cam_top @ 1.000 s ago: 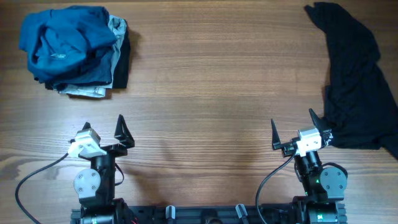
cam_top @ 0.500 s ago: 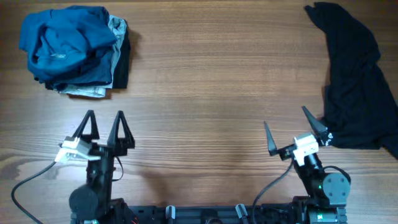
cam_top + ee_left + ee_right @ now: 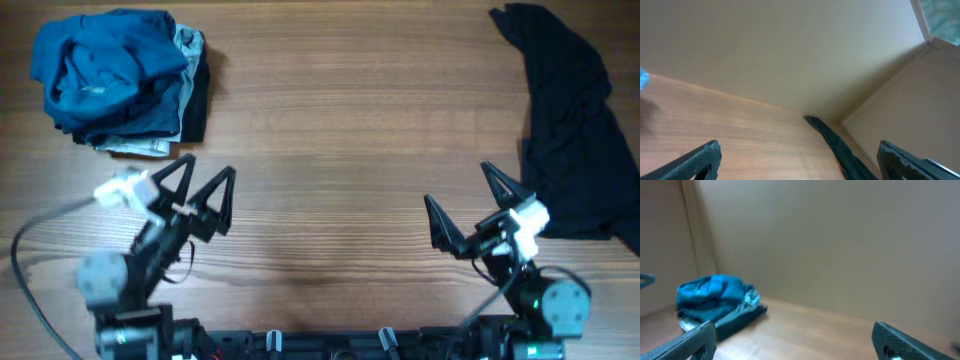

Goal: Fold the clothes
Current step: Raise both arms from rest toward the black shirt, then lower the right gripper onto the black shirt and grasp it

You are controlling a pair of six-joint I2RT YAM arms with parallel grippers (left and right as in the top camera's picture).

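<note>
A pile of clothes [image 3: 115, 80], blue on top with grey and black under it, lies at the table's far left; it also shows in the right wrist view [image 3: 715, 302]. A black garment [image 3: 570, 120] lies spread at the far right and shows as a dark strip in the left wrist view [image 3: 837, 147]. My left gripper [image 3: 205, 185] is open and empty, just below the pile. My right gripper [image 3: 467, 200] is open and empty, just left of the black garment's lower edge.
The wooden table [image 3: 340, 130] runs between the two heaps. Beige walls stand behind the table in both wrist views. The arm bases and cables sit along the near edge [image 3: 330, 345].
Both arms have swung up and outward from their low rest pose. The left gripper moved right and toward the pile. The right gripper tilted up to point roughly level across the table. The clothes have not moved.
</note>
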